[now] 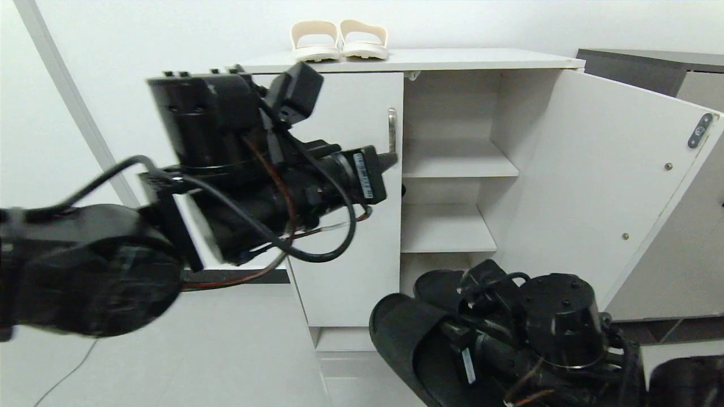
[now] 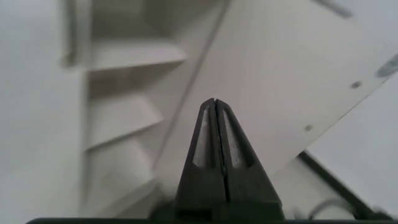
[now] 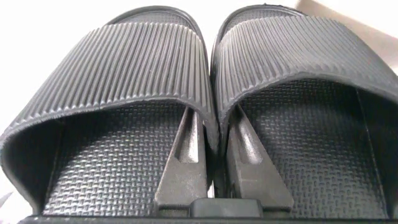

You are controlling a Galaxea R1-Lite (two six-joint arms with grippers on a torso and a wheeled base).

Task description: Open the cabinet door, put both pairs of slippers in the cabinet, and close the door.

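Two black ribbed rubber slippers [image 3: 143,68] sit side by side, pinched together by the right gripper [image 3: 214,134]: one finger reaches inside each slipper, and the two inner strap edges are squeezed between them. The pair hangs low at the open side of the white cabinet [image 1: 452,59], by its bottom compartment. From where I stand I can't say whether the toes are past the front edge. The cabinet's right-hand door [image 1: 594,181] stands swung wide, showing two white shelves [image 1: 452,164] one above the other. The other door [image 1: 350,254] is shut, with a slim metal handle [image 1: 391,130] upright at its inner edge. The left gripper [image 2: 215,102] is held up in front of that shut door, its tip close to the handle and its fingers pressed flat together with nothing between them. On the cabinet top rests a pair of cream open-toed slippers [image 1: 339,40], side by side and touching, back against the wall.
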